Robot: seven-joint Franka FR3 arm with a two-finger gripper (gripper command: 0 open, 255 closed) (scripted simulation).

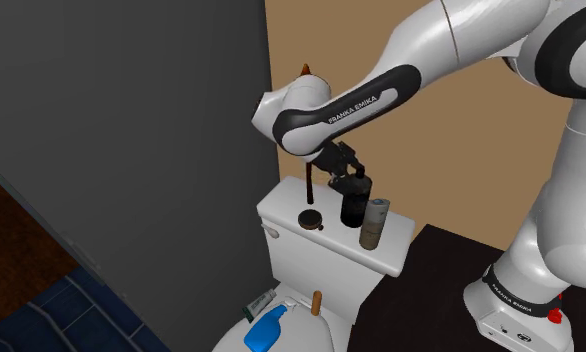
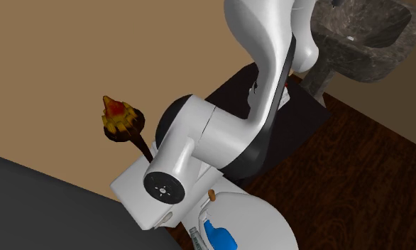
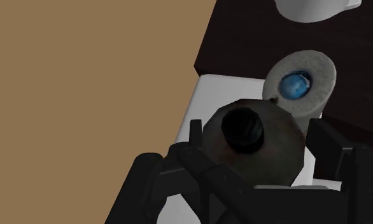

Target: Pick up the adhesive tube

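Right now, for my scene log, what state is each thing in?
dark tube: upright on the tank lid, at the tool.
grey can: upright, beside the dark tube.
blue bottle: lying flat on the toilet lid.
white tube: lying beside the blue bottle.

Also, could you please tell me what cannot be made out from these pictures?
- Adhesive tube: its print is too small to read in the shoulder view, and the second exterior view's bottom edge cuts it off.
- Blue bottle: cut by the shoulder view's bottom edge.
- Dark bottle: the gripper covers its upper part in the shoulder view. I cannot tell whether it is gripped.
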